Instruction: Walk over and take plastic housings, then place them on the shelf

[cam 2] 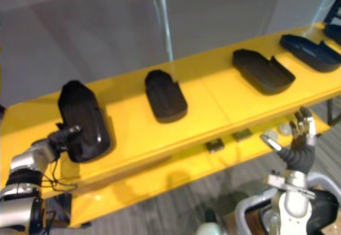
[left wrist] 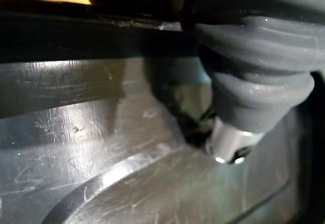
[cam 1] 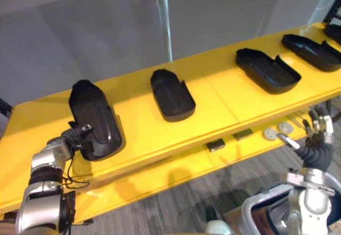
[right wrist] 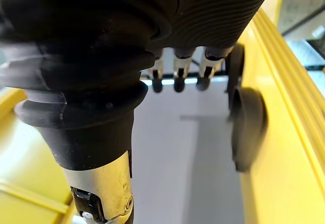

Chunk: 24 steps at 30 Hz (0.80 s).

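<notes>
Several black plastic housings lie in a row on the yellow shelf (cam 1: 213,104). My left hand (cam 1: 79,135) is at the near end of the leftmost housing (cam 1: 95,115), its thumb and fingers pinching the rim. In the left wrist view the thumb (left wrist: 254,92) presses on the glossy housing (left wrist: 76,153). A second housing (cam 1: 171,94) sits in the middle, a third (cam 1: 266,70) and a fourth (cam 1: 311,51) further right. My right hand (cam 1: 315,136) is raised at the lower right with straight fingers (right wrist: 177,76), holding nothing.
A lower yellow ledge (cam 1: 176,171) carries two small dark blocks (cam 1: 215,145) and grey discs (cam 1: 270,134) close to my right hand. A metal post (cam 1: 164,16) rises behind the shelf. Grey carpet lies below.
</notes>
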Available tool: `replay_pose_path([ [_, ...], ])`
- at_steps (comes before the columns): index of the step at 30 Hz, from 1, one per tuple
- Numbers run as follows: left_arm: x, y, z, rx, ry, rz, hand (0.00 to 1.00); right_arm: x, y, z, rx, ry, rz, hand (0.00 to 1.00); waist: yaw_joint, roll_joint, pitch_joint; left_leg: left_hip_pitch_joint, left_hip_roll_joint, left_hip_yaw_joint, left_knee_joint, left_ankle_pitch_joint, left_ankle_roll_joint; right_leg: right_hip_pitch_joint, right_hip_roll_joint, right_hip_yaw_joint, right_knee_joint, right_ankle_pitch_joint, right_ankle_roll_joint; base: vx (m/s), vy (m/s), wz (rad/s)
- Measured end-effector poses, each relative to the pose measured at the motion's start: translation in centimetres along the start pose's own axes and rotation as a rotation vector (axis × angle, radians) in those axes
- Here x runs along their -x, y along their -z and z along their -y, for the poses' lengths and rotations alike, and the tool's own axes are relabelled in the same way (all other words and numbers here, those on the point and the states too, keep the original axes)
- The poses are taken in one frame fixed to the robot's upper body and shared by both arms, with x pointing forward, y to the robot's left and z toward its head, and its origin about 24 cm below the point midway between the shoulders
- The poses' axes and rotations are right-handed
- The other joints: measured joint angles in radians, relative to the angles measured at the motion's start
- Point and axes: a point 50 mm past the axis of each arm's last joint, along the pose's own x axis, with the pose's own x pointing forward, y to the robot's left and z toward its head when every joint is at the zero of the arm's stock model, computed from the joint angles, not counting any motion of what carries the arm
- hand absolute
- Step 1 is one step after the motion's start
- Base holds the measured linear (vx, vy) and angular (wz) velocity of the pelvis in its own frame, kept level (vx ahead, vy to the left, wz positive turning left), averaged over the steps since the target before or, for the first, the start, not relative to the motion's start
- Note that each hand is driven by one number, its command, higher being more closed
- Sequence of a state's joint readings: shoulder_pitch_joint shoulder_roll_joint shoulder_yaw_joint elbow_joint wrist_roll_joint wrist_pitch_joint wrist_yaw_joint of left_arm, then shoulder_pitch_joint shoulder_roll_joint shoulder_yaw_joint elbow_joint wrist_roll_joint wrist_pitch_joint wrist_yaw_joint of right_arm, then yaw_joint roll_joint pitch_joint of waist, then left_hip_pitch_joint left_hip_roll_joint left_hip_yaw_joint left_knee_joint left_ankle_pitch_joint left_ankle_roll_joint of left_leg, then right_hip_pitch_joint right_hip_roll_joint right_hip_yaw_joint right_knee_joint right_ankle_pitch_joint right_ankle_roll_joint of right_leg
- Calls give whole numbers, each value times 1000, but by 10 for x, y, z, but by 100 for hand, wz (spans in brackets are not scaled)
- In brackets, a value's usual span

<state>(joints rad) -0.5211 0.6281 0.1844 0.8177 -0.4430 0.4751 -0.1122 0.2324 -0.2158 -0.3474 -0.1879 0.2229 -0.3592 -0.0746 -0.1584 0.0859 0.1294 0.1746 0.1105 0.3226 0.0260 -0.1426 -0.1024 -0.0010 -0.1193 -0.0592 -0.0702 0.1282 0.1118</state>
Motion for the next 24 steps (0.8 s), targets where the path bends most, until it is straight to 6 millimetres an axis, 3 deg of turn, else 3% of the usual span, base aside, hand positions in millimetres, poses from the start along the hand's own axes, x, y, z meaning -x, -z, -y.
replay_pose_path([
  [11, -3, -7, 4, -130, -47, -9, 100, 4, 5, -5, -17, -5, -45, 0, -18, -11, 10, 1, -3, 15, 0, -2, -2, -1, 1, 8, -8, 11, 0, -28, -13, -2],
  [12, -3, -7, 4, -130, -48, -12, 0, 5, 6, -4, -24, -4, -52, 0, -21, -11, 12, 1, -3, 19, 0, -2, -3, -4, 1, 11, -8, 12, 0, -23, -10, -6],
  [17, -1, -22, -2, -156, -84, 8, 0, 7, 7, -6, -40, -17, -61, 0, -24, -7, 39, 1, -2, 47, 2, -4, -6, -21, 8, 39, -8, 21, -4, -38, -18, -16],
  [21, -2, -28, -5, -181, -134, 30, 0, 9, 8, -5, -47, -21, -70, 0, -49, 0, 45, 2, 1, 48, 2, -5, -7, -21, 12, 42, -8, 21, -4, -10, -12, -2],
  [24, 0, -45, -5, -174, -180, 78, 0, 13, 10, -6, -59, -36, -86, 0, -50, 1, 46, 0, 2, 58, 3, -5, -8, -31, 16, 55, -7, 22, -5, -34, -23, -10],
])
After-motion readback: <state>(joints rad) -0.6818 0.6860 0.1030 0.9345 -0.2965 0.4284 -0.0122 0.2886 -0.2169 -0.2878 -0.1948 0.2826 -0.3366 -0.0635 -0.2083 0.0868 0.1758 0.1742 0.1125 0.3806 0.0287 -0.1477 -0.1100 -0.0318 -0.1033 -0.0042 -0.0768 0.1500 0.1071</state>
